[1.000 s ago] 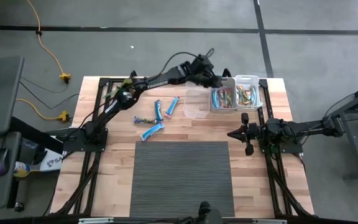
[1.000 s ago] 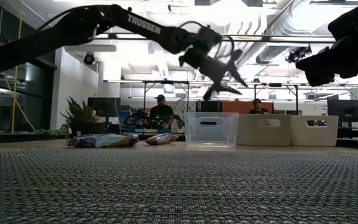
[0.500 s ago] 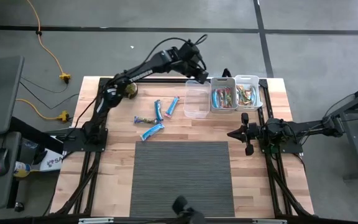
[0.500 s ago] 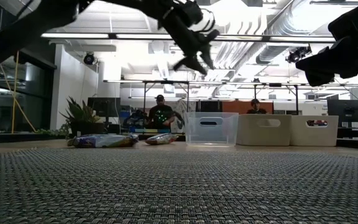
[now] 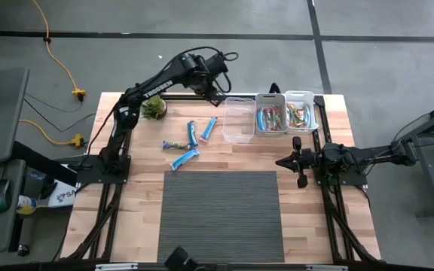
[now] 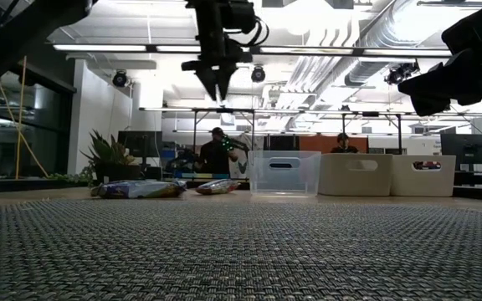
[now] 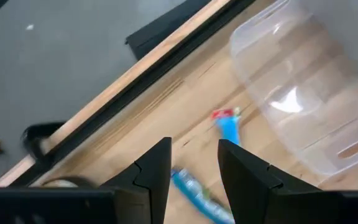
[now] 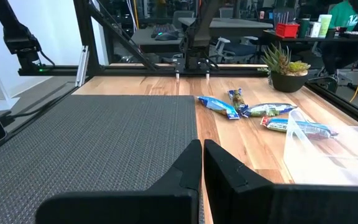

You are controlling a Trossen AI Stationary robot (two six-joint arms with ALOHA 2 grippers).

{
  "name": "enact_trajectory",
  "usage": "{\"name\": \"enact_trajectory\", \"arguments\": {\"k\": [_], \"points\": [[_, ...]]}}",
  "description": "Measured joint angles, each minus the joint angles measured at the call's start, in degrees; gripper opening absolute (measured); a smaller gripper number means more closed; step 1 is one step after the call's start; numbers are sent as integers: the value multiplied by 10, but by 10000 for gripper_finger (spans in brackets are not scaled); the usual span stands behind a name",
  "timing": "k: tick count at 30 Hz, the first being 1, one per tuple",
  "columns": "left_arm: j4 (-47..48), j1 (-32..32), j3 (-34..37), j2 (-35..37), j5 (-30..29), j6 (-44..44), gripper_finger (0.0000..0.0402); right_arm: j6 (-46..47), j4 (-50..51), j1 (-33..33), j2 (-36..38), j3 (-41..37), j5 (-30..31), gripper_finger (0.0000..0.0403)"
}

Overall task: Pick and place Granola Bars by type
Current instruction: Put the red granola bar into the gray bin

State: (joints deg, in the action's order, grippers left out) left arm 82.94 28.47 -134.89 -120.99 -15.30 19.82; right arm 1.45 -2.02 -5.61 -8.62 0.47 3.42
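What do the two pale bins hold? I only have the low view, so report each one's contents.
Observer: The high view shows blue, red and green bars in the middle bin and yellow-green bars in the right bin. The clear bin is empty.
Operator: Count the bars still lying on the wood.
Observer: There are four loose bars, all left of the clear bin. Three are blue and the fourth is darker and multicoloured.
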Motion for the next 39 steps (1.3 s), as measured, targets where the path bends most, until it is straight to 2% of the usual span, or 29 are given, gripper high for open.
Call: {"name": "enact_trajectory", "arguments": {"k": [7, 11, 17, 20, 25, 30, 33, 39], "points": [[3, -4, 16, -2, 15, 6, 130, 0, 0, 0, 0, 0, 0, 0], [10, -4, 16, -2, 50, 5, 130, 0, 0, 0, 0, 0, 0, 0], [13, -16, 20, -9, 73, 0, 135, 0, 0, 0, 0, 0, 0, 0], [12, -19, 51, -13, 90, -1, 156, 0, 0, 0, 0, 0, 0, 0], [-6, -27, 127, -13, 105, -22, 219, 0, 0, 0, 0, 0, 0, 0], [-71, -28, 198, -13, 134, -60, 278, 0, 0, 0, 0, 0, 0, 0], [-115, -28, 239, -13, 136, -66, 293, 0, 0, 0, 0, 0, 0, 0], [-202, -26, 316, -13, 141, -38, 296, 0, 0, 0, 0, 0, 0, 0]]}}
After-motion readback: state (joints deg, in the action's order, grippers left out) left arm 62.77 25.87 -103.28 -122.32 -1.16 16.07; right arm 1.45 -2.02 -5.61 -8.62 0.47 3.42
